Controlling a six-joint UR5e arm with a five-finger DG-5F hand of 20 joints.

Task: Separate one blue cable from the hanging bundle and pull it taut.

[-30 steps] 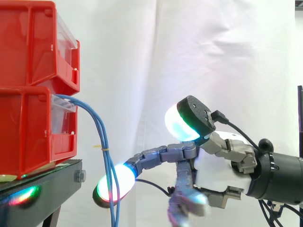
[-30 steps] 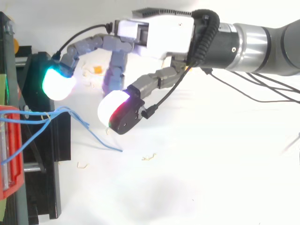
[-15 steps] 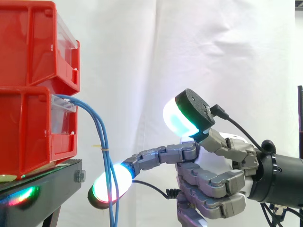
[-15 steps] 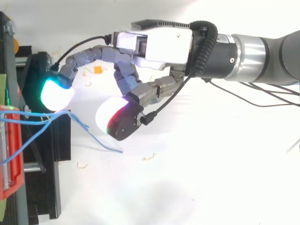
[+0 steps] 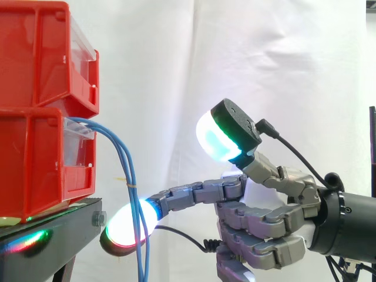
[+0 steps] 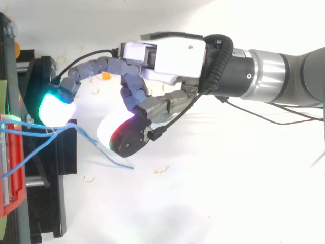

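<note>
We see the robot's hand (image 5: 264,217) reaching in from the right toward the bundle of blue cables (image 5: 127,176). The cables spill from the clear front of the lower red bin (image 5: 35,158) and hang straight down past the edge of the black stand (image 5: 59,235), before a white curtain (image 5: 235,59).

The hand grasps nothing. One finger is stretched out level, the thumb is raised well apart from it, and the remaining fingers are folded toward the palm.

The cables' long axis runs vertically and the outstretched finger lies almost square across it. From the side, the strands cross in front of that finger's glowing fingertip (image 5: 126,226), touching it or just beside it; we cannot tell which. The thumb's pad (image 5: 214,141) sits higher and back toward the wrist, so the bundle lies ahead of the hand and below the thumb, not yet between the two.

From above, the fingertip is beside the strands where they leave the bin, and one loose end (image 6: 122,161) trails away from the stand under the thumb. A small yellowish tie (image 5: 125,183) gathers the strands just above the fingertip. We can make out no brand, label or writing.
</note>
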